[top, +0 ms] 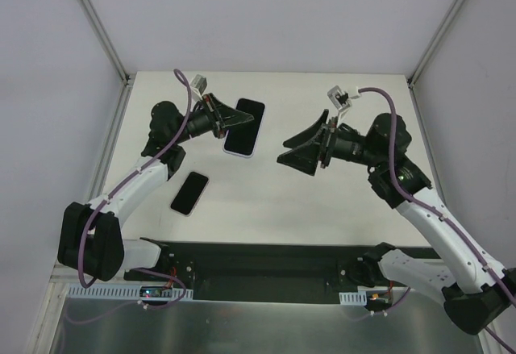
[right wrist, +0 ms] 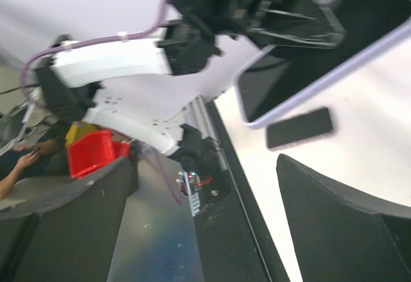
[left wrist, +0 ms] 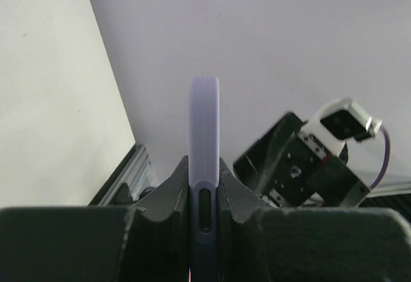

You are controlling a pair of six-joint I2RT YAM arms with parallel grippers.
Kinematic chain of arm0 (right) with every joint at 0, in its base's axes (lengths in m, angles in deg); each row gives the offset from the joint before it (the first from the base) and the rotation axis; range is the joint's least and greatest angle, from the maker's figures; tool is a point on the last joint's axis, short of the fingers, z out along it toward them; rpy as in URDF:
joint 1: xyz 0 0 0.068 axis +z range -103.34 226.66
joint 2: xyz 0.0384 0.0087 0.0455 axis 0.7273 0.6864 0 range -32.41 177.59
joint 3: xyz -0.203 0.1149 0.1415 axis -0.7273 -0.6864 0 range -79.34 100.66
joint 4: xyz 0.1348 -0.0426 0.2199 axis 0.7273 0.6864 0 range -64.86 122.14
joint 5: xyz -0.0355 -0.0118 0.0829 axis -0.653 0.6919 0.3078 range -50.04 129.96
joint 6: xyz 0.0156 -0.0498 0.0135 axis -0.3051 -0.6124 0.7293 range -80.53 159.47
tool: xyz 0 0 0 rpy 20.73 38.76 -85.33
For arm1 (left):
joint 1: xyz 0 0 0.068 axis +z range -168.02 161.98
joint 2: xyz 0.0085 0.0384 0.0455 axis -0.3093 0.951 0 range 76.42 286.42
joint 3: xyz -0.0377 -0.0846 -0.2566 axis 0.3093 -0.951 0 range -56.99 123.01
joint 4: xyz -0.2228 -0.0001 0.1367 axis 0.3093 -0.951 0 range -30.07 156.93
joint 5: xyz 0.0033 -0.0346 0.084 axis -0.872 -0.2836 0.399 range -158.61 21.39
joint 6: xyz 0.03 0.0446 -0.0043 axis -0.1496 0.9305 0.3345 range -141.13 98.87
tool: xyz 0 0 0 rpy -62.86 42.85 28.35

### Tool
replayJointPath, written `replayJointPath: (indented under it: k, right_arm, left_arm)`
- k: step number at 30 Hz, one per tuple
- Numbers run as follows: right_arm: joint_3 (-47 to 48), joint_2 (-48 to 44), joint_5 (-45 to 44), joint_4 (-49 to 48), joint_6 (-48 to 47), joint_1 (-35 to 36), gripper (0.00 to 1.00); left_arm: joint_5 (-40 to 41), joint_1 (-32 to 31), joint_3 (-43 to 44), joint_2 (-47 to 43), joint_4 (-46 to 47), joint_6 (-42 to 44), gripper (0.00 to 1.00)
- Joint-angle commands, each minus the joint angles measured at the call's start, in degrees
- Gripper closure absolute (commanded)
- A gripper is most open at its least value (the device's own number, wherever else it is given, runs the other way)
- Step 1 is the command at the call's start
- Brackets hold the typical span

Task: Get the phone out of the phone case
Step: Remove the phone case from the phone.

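Observation:
My left gripper (top: 230,118) is shut on the left long side of a lavender phone case (top: 244,127) and holds it above the back middle of the table. The left wrist view shows the case edge-on (left wrist: 204,121), clamped between both fingers. Its upper face looks glossy black in the top view and in the right wrist view (right wrist: 308,57). A black phone (top: 189,193) lies flat on the table near the left arm; it also shows in the right wrist view (right wrist: 300,128). My right gripper (top: 294,151) is open and empty, in the air to the right of the case.
The white table (top: 322,209) is bounded by white walls at the back and sides. A black base strip (top: 258,261) runs along the near edge. Outside the cell, a red bin (right wrist: 96,153) shows in the right wrist view.

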Motion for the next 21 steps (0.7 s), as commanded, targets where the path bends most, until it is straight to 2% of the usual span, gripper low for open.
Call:
replayJointPath:
  k: [1,7,11,14,15,18,21]
  right_arm:
    - [4.27,6.24,-8.76,17.0,-7.46,-1.3,0.04]
    - [7.26,12.22,-5.69,13.58,-4.29,-4.29,0.02]
    - [9.37,15.65,-3.06,11.3,-3.15,-4.64,0.01]
    - [7.36,15.83,-0.42,3.68,1.4,-5.17,0.01]
    - [6.74,16.01,0.89,-0.45,2.47,-5.35,0.02]
    - [5.86,16.71,1.69,-3.47,4.58,-5.79,0.04]
    - [4.63,17.94,2.65,-9.17,9.21,-6.66,0.12]
  left_arm:
    - [-9.88,-0.31,3.81,-0.5,0.57,6.62,1.0]
    - [-18.66,-0.92,5.04,0.38,1.27,8.37,1.0]
    - [-20.35,-1.62,5.3,1.25,1.63,8.47,1.0]
    - [-20.44,-1.54,5.04,2.22,2.5,8.03,1.0]
    - [-20.44,-1.54,4.78,2.57,3.46,6.98,1.0]
    - [-21.22,-1.54,3.72,4.07,11.43,1.64,1.0]
    - [-21.67,-1.54,3.37,5.56,16.47,-1.63,1.0]
